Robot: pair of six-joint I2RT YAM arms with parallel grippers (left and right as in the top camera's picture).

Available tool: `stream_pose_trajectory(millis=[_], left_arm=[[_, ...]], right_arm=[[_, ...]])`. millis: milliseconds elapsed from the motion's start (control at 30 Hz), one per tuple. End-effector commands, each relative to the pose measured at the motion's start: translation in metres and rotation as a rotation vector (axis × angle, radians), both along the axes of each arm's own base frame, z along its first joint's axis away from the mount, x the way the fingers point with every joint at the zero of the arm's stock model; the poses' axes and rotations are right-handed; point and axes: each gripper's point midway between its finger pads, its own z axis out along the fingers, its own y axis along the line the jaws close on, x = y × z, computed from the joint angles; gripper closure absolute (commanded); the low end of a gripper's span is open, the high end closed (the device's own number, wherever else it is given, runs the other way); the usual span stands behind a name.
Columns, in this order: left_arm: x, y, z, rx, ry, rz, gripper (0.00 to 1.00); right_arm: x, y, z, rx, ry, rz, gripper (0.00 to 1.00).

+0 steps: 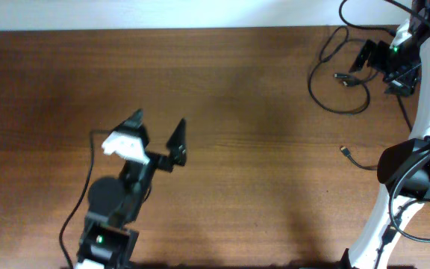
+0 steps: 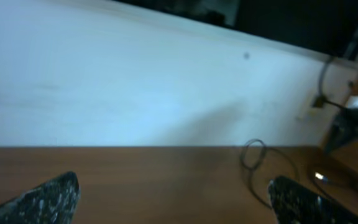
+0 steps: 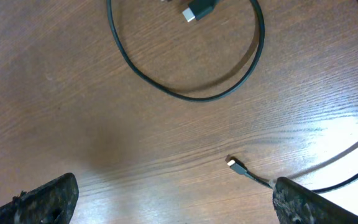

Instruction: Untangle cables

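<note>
**Table and arms.** The wooden table (image 1: 222, 90) carries both arms. The left gripper (image 1: 159, 125) sits in the lower left of the overhead view, well apart from the cords. Its jaws stand wide and nothing is between them. In its own wrist view the two speckled fingers (image 2: 39, 202) frame bare wood, with a white wall behind.

**Right arm.** The right gripper (image 1: 381, 69) is in the upper right of the overhead view, just beside the cords. Its jaws are also spread wide and empty. The right wrist view shows its fingertips (image 3: 48, 199) at the two lower corners, clear of any cord.

**Cables.** Both lie at the right of the table.
- The looped cable (image 1: 310, 81) forms an open ring in the upper right, with plug ends inside the ring. In the right wrist view it curves across the upper middle (image 3: 191, 98), and a dark plug (image 3: 197, 11) lies inside the curve.
- The second cable (image 1: 347, 154) lies lower at right centre – its yellowish tip points left and its cord runs toward the arm base.
- A light-tipped connector (image 3: 234, 164) rests on the wood between the right fingertips – which cable it belongs to cannot be told.
</note>
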Motion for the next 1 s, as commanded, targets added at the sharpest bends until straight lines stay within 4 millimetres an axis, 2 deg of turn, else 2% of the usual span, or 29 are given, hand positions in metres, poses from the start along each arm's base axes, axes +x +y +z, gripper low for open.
stream_pose_trajectory(millis=[0,100,200,367,433,667,900,967], left_arm=[[-0.019,0.032,-0.011,0.001,-0.069,0.091,0.01],[-0.032,0.056,-0.023,-0.004,-0.105,0.17,0.01],[-0.042,0.071,-0.035,-0.007,-0.135,0.223,0.01],[-0.049,0.08,-0.063,-0.009,-0.138,0.254,0.01],[-0.048,0.08,-0.085,0.001,-0.064,0.255,0.01],[-0.052,0.086,-0.139,0.048,0.146,0.278,0.01],[-0.055,0.071,-0.137,0.268,0.088,0.187,0.01],[-0.055,0.07,-0.137,0.275,0.085,0.181,0.01]], right_arm=[[-0.001,-0.003,0.016,-0.023,-0.041,-0.003,0.01],[-0.001,-0.003,0.016,-0.023,-0.041,-0.003,0.01],[-0.001,-0.003,0.016,-0.023,-0.041,-0.003,0.01],[-0.001,-0.003,0.016,-0.023,-0.041,-0.003,0.01],[-0.001,-0.003,0.016,-0.023,-0.041,-0.003,0.01],[-0.001,-0.003,0.016,-0.023,-0.041,-0.003,0.01],[-0.001,-0.003,0.016,-0.023,-0.041,-0.003,0.01],[-0.001,-0.003,0.016,-0.023,-0.041,-0.003,0.01]])
